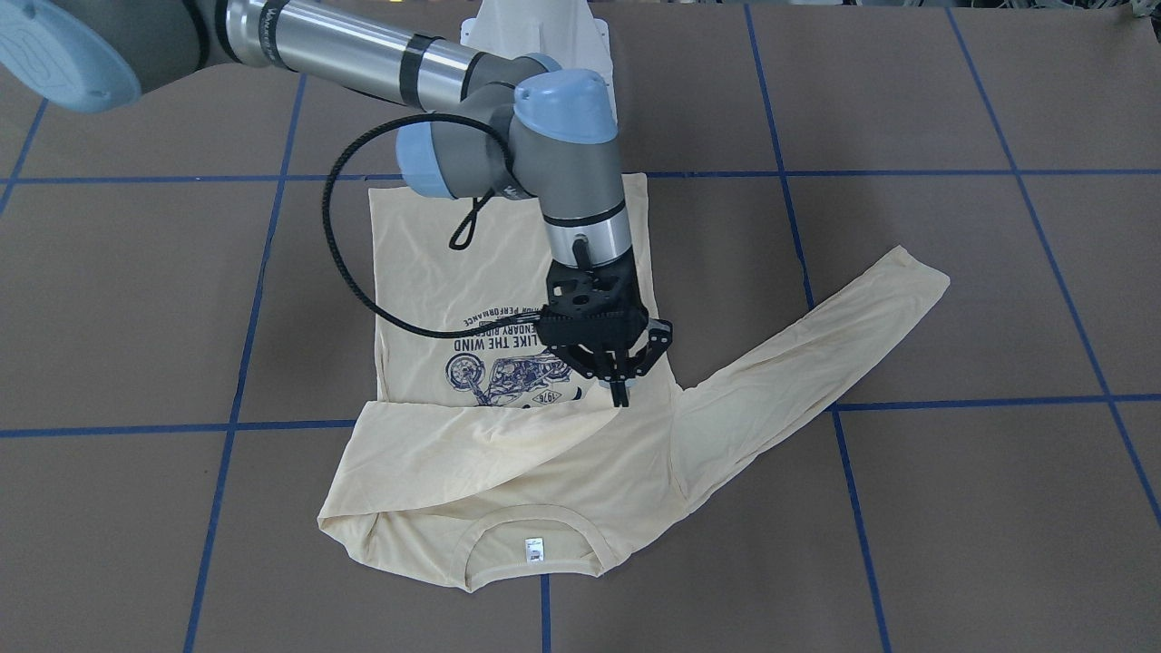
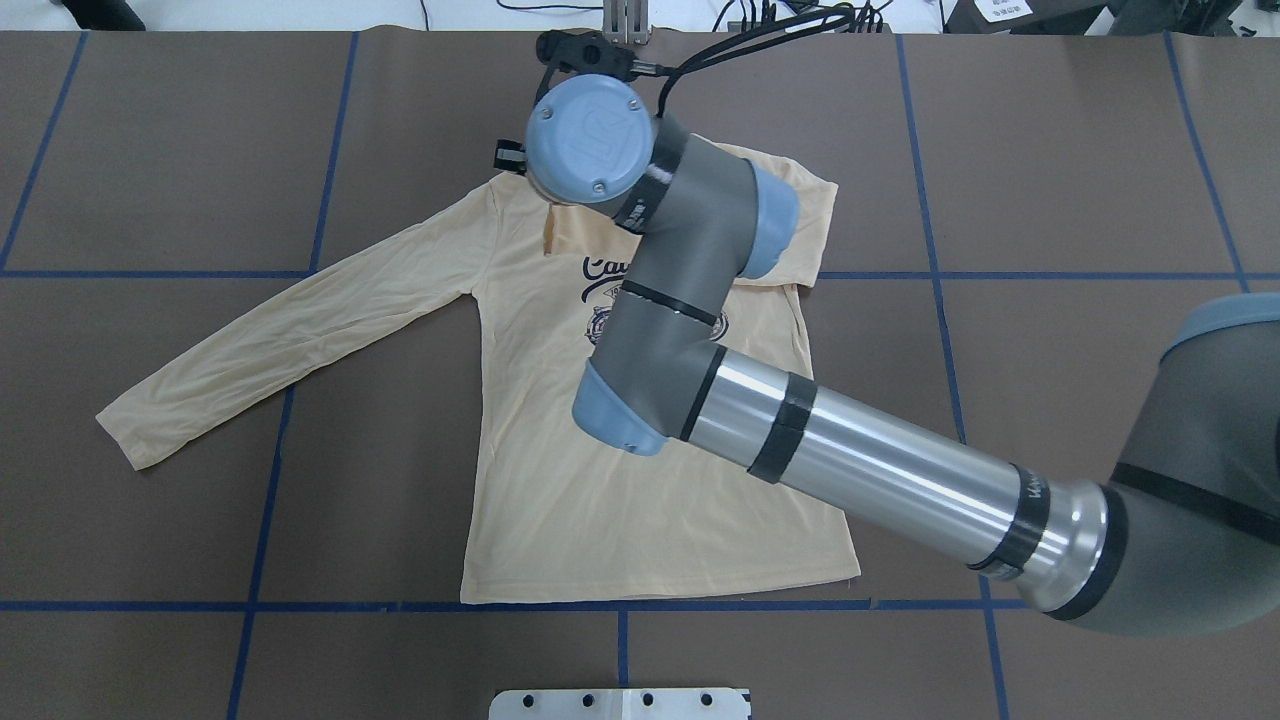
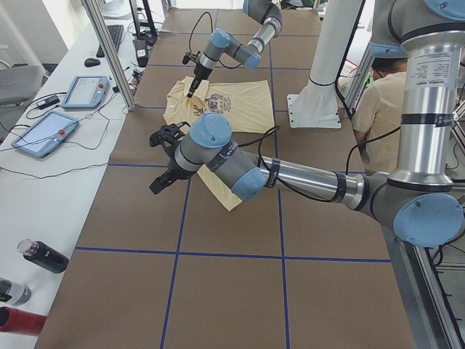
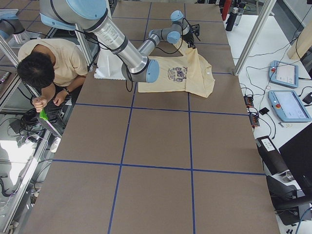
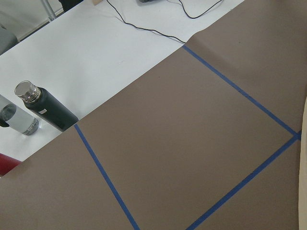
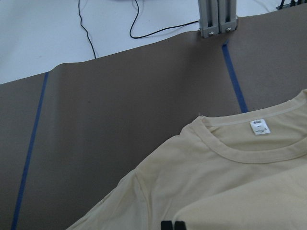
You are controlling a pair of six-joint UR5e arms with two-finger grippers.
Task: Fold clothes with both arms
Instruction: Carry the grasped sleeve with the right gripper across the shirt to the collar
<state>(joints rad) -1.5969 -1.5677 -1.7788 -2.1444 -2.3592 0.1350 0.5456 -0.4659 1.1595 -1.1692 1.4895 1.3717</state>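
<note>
The cream long-sleeved shirt (image 1: 426,263) lies flat on the brown table with its print up and its neck label (image 1: 534,550) toward the operators' side. One sleeve is folded across the chest. The other sleeve (image 2: 300,330) stretches out flat. My right gripper (image 1: 621,392) points down at the folded sleeve's end beside the print, with its fingers closed together on the cloth. In the right wrist view the collar (image 6: 249,143) lies just ahead of the fingertips. My left gripper (image 3: 158,183) hovers over bare table beyond the outstretched sleeve. It is open.
Blue tape lines (image 2: 270,440) divide the table into squares. Bottles (image 5: 45,108) stand on the white bench along the operators' side, and teach pendants (image 3: 87,91) lie on it too. A person (image 4: 44,63) bends down behind the robot's white base (image 2: 620,703).
</note>
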